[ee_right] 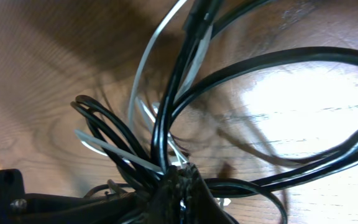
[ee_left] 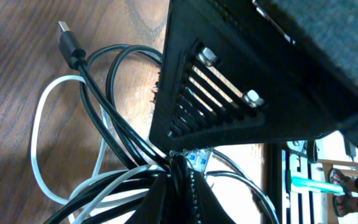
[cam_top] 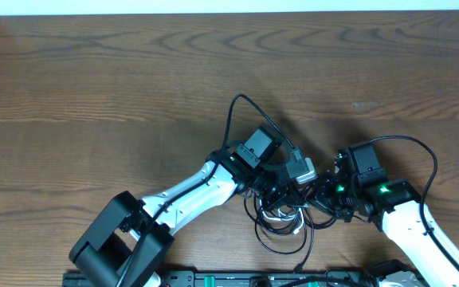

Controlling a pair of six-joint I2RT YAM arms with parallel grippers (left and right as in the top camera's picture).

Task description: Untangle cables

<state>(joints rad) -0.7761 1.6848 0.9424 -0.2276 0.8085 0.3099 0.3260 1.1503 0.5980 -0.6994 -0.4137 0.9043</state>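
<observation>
Overhead: cables bunched btwn arms. Left gripper and right gripper both pinch them. Light, limp, prob. slick; grab nr plug.

The cables lie hemmed between left gripper and right gripper; far and left, the table is open.

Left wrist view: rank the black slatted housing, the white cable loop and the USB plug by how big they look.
1. black slatted housing: largest, though it sits closest to the lens, which inflates it.
2. white cable loop
3. USB plug: clearly smallest.
</observation>
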